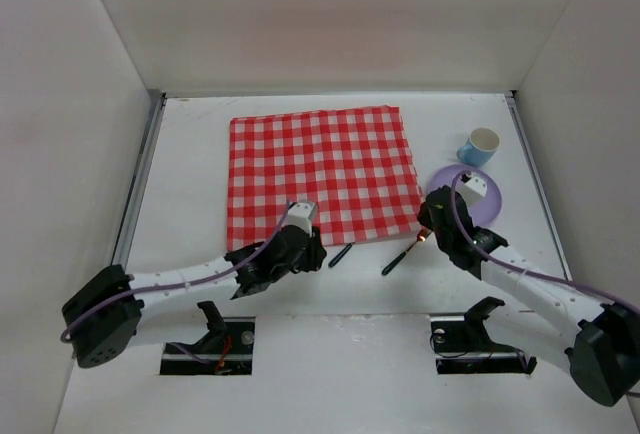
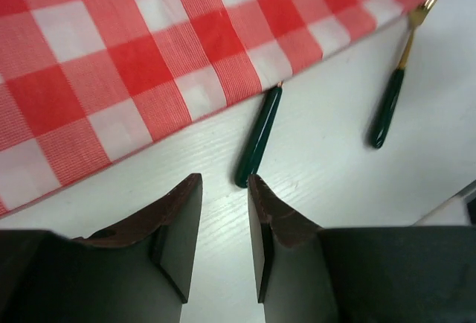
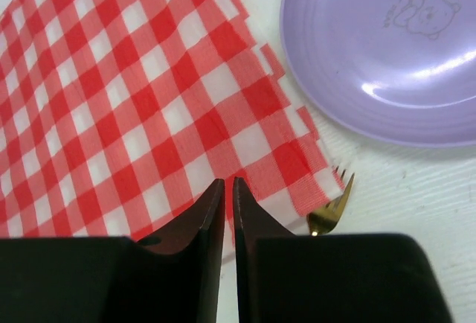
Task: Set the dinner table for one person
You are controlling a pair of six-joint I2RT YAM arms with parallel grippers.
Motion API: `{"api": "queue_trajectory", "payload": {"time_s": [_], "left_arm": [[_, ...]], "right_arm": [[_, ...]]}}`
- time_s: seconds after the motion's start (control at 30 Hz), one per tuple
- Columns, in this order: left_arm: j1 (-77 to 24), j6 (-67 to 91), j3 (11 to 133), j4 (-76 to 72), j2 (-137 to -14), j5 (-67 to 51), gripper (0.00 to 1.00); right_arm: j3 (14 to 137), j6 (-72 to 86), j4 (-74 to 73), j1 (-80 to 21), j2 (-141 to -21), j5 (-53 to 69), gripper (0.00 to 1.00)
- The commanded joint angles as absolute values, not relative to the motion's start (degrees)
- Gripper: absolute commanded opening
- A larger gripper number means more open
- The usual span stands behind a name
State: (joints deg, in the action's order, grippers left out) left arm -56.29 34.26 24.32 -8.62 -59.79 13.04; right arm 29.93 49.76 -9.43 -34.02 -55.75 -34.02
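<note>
The table (image 1: 190,144) bears the cloth (image 1: 320,174) at its middle. The left gripper (image 2: 223,181) hovers just off the cloth's near edge, jaws slightly apart and empty, lined up with a green handle (image 2: 259,137) whose head is tucked under the cloth, likely to grasp it. The right gripper (image 3: 224,183), all but closed with nothing visible in it, sits over the cloth's near right corner, beside the fork (image 3: 331,208) and plate (image 3: 387,48).

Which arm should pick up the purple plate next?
Right, probably. The right hand sits beside the plate, at the cloth corner. The left hand is farther off, by a green handle.
</note>
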Motion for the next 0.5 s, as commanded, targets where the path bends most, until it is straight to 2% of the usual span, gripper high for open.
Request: {"api": "queue_trajectory", "payload": {"time_s": [0.0, 0.03, 0.13, 0.2, 0.27, 0.47], "left_arm": [[-59.5, 29.8, 29.2, -12.6, -66.0, 17.0, 0.3], [-59.5, 29.4, 30.0, -13.2, -67.7, 17.1, 0.3], [-60.2, 28.0, 32.8, -14.7, -72.4, 16.9, 0.31], [-60.2, 27.5, 33.7, -14.2, -74.3, 17.1, 0.31], [-60.1, 27.2, 33.1, -14.8, -75.0, 16.7, 0.33], [-59.5, 25.9, 31.6, -18.6, -76.5, 12.2, 0.35]], "right_arm": [[29.4, 47.5, -6.4, -29.9, -54.4, -30.5, 0.17], [29.3, 47.7, -6.4, -28.9, -54.0, -30.4, 0.21], [28.8, 47.9, -6.6, -25.1, -52.9, -32.1, 0.43], [28.2, 48.1, -7.1, -21.9, -52.1, -31.9, 0.53], [26.8, 48.9, -7.2, -18.9, -50.8, -31.0, 0.56], [24.3, 49.1, -6.5, -13.3, -49.6, -27.3, 0.57]]}}
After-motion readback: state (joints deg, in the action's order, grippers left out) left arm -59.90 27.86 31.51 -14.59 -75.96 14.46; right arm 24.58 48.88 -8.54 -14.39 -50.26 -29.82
